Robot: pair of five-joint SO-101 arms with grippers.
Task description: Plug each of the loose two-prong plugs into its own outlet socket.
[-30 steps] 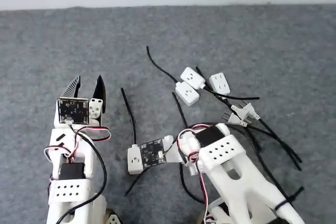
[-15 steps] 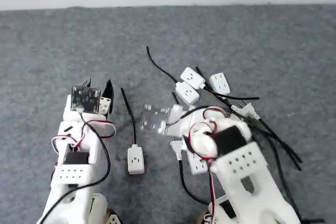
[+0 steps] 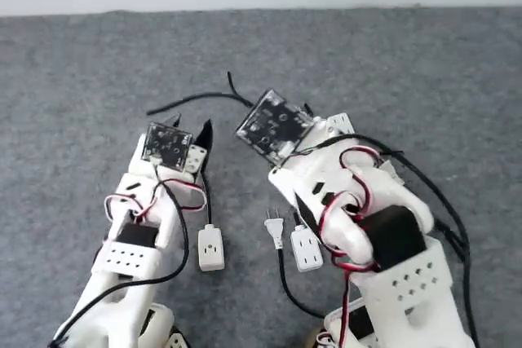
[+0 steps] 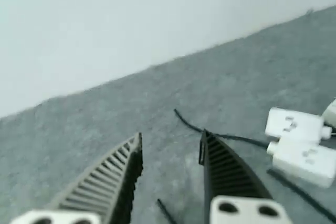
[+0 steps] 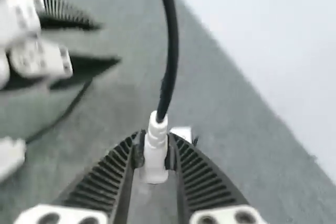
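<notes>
High view: a loose plug point(image 3: 274, 226) lies low centre on the grey mat point(image 3: 65, 63). Left wrist view: my left pincer point(image 4: 170, 140) gapes, holding nothing, with paired sockets point(image 4: 294, 125) at the right edge. Right wrist view: my right pincer point(image 5: 155, 139) is clenched on a white connector point(image 5: 154, 157), its cord point(image 5: 169, 51) running to the top. I judge these light, with a rigid body and limp cord; grip the body, never the prongs.

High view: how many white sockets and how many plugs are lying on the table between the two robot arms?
Sockets: 2, one socket beside the left arm, another socket beside the right arm.
Plugs: 1, the two-prong plug lying between the two sockets.
Total: 3.
</notes>
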